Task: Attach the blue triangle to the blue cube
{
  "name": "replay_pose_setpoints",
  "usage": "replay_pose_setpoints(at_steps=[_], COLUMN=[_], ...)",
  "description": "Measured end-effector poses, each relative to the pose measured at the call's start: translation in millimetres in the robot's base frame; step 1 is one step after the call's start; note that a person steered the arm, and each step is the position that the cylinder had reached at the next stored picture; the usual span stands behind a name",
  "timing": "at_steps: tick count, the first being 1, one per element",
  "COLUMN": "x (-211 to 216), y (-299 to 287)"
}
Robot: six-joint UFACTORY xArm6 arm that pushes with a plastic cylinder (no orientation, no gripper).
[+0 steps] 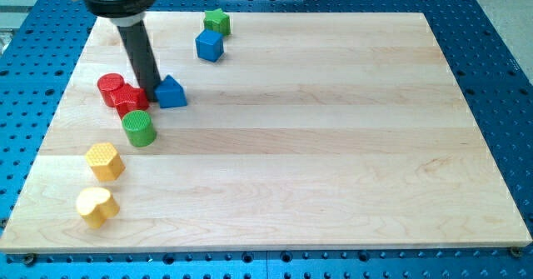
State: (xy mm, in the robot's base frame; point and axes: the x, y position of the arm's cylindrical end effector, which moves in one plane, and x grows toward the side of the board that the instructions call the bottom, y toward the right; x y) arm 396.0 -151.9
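The blue triangle lies on the wooden board at the view's left. The blue cube sits further toward the view's top, a clear gap away from the triangle. My tip rests on the board right against the triangle's left side, between it and a red block. The dark rod rises from there toward the view's top left.
A green star-shaped block sits just above the blue cube. A red cylinder touches the other red block. A green cylinder stands below them. A yellow hexagon and a yellow heart-like block lie at lower left.
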Motion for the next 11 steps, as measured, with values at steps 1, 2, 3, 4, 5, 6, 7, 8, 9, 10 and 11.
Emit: replay_pose_setpoints(at_steps=[1, 2, 3, 4, 5, 6, 7, 8, 9, 10, 11], x=[7, 60, 86, 29, 3, 36, 64, 41, -20, -20, -1], y=[47, 57, 96, 107, 97, 111, 59, 57, 68, 68, 63])
